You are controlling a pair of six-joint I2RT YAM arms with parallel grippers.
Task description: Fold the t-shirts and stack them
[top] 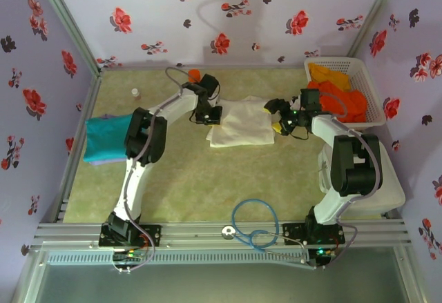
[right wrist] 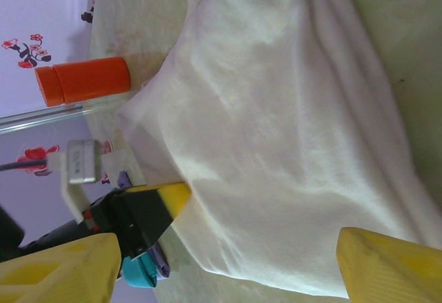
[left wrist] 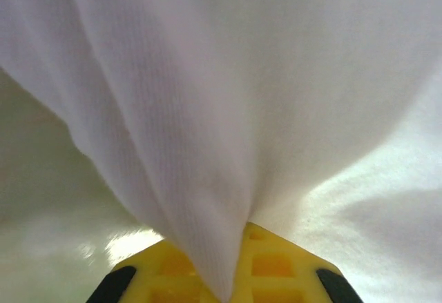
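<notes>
Top external view is showing the white t-shirt lying partly folded on the table, stretching between the two grippers. The left gripper is clamping the shirt's near edge, and in its wrist view cloth is bunching down into the yellow fingers. The right gripper is hanging spread wide at the opposite edge, grasping nothing. A teal t-shirt is lying well left of the left gripper, and orange t-shirts are sitting in a basket just right of the right gripper.

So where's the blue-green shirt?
In the top view, the teal t-shirt lies folded at the left edge of the table, beside the left arm.
</notes>
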